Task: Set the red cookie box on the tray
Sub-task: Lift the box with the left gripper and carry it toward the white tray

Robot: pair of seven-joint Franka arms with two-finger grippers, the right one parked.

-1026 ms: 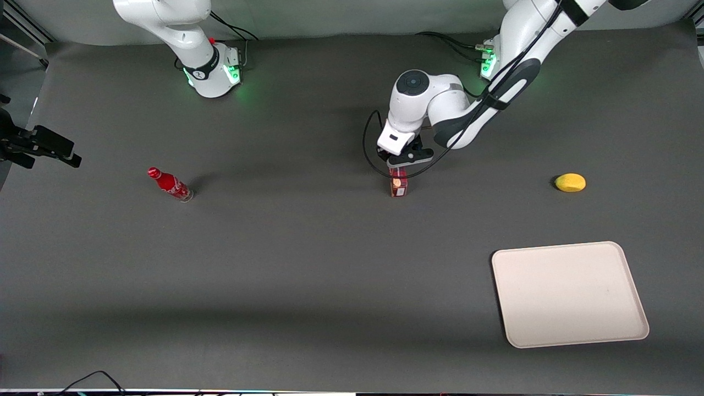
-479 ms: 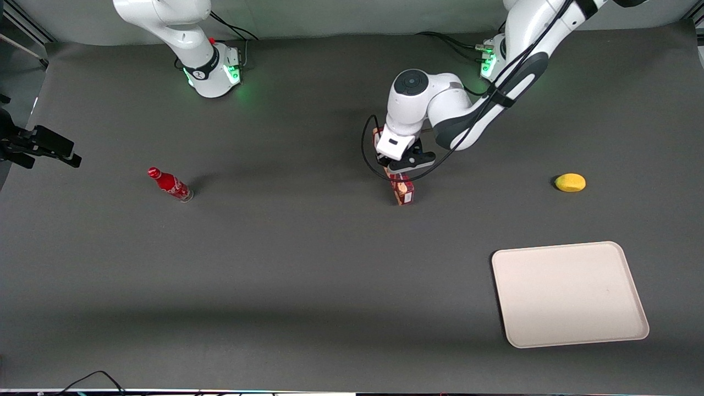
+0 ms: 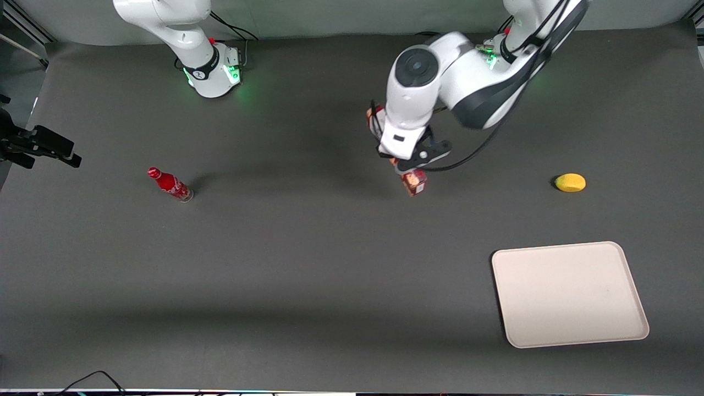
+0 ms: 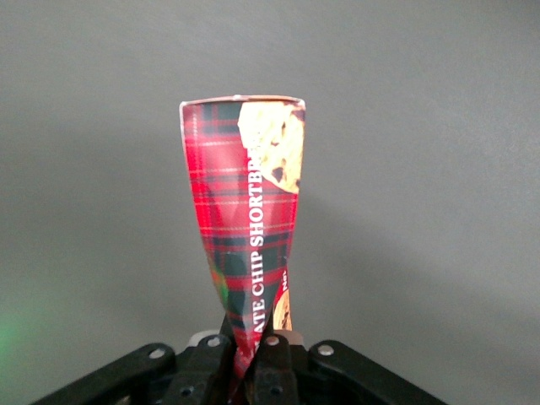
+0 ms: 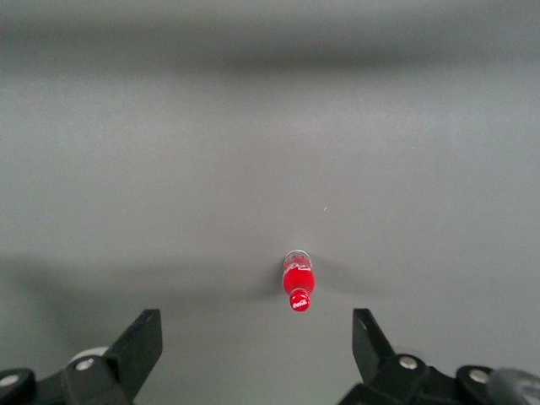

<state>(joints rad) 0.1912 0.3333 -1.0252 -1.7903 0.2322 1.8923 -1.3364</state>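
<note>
The left arm's gripper (image 3: 410, 165) pinches the red cookie box (image 3: 413, 182) tight around its middle, the carton visibly creased and hanging above the dark table (image 3: 275, 264). The pick-up looks done. The carry remains: the cream tray (image 3: 569, 294) sits well apart, nearer the front camera.

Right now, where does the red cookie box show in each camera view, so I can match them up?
Front view: the red cookie box sticks out on both sides of the gripper, farther from the camera than the tray.
Left wrist view: the box fills the middle, pinched between the fingers.
Right wrist view: not in it; only the red bottle shows.
Shared landmark: the gripper clamping the box.
</note>
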